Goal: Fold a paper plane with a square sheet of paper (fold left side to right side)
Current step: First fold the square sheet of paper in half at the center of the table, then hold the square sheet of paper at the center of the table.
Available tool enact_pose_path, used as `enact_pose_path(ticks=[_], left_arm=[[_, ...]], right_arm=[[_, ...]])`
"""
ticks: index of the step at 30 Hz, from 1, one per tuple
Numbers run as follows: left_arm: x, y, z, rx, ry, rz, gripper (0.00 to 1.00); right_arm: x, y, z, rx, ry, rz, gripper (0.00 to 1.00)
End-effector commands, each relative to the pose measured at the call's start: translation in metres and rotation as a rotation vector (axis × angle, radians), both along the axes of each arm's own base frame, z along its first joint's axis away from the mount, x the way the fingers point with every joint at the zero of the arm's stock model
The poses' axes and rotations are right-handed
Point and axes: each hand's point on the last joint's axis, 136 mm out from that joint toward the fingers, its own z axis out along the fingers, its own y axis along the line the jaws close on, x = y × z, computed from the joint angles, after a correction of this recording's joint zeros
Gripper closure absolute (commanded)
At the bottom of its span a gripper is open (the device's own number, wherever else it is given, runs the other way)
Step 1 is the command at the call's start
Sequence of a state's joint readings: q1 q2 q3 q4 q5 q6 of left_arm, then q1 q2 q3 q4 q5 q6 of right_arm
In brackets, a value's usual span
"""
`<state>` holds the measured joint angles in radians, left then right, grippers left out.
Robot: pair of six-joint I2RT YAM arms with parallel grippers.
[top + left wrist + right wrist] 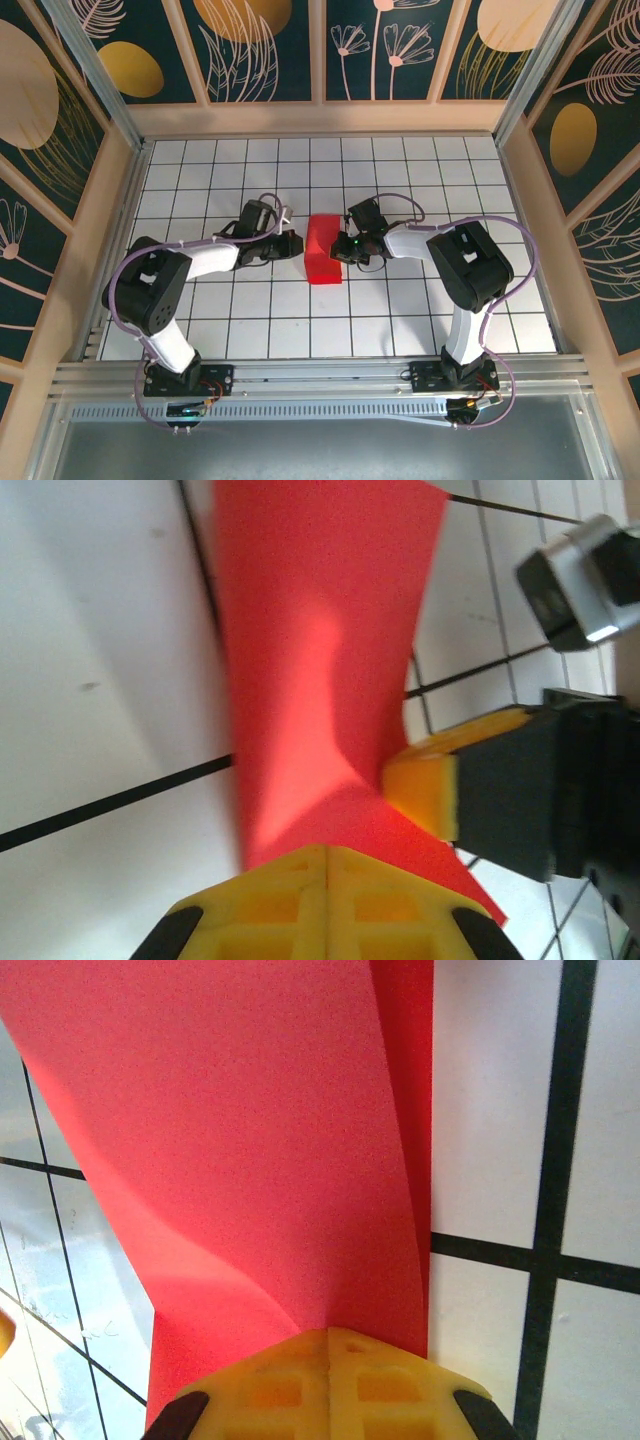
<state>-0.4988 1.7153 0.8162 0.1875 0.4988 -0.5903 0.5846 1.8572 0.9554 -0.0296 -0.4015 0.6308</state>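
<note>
The square sheet of paper [324, 250] is bright red and lies folded into a narrow upright rectangle at the middle of the grid table. My left gripper [298, 243] meets its left edge, and my right gripper [347, 245] meets its right edge. In the left wrist view the yellow jaws [327, 852] are pressed together with the paper [320, 630] running out from their tip. One of the right gripper's yellow fingertips [425, 785] touches the sheet beside them. In the right wrist view the shut jaws [328, 1332] press down on the paper [250, 1140], whose layers bow upward and converge at the tip.
A white table [400, 320] with black grid lines lies under both arms. Wooden walls [320, 118] with dark floral panels ring it on three sides. The arm bases [190, 380] stand on the metal rail at the near edge.
</note>
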Motion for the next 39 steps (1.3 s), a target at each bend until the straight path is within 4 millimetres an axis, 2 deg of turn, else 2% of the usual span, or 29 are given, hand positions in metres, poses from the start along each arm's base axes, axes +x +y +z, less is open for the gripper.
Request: enact_pose_path(ticks=[1,6,14,23,29,36,39], left_arm=[[-0.005,-0.028,0.002,-0.032,-0.015,-0.098,0.94],[-0.006,-0.036,-0.013,-0.017,0.011,-0.101,0.94],[-0.012,-0.028,-0.041,0.040,0.059,-0.086,0.94],[-0.020,-0.017,-0.061,0.096,0.094,-0.067,0.94],[-0.022,-0.011,-0.071,0.129,0.116,-0.055,0.95],[-0.023,-0.008,-0.077,0.153,0.123,-0.049,0.96],[-0.024,-0.009,-0.077,0.152,0.125,-0.051,0.96]], right_arm=[[-0.038,-0.038,-0.058,-0.226,0.147,-0.013,1.00],[-0.039,-0.036,-0.058,-0.225,0.147,-0.004,1.00],[-0.038,-0.034,-0.056,-0.221,0.141,0.001,1.00],[-0.033,-0.027,-0.047,-0.192,0.119,0.010,1.00],[-0.013,-0.010,-0.015,-0.117,0.033,0.015,1.00],[0.010,0.014,0.050,0.045,-0.115,0.011,1.00],[0.015,0.019,0.058,0.075,-0.140,0.015,1.00]])
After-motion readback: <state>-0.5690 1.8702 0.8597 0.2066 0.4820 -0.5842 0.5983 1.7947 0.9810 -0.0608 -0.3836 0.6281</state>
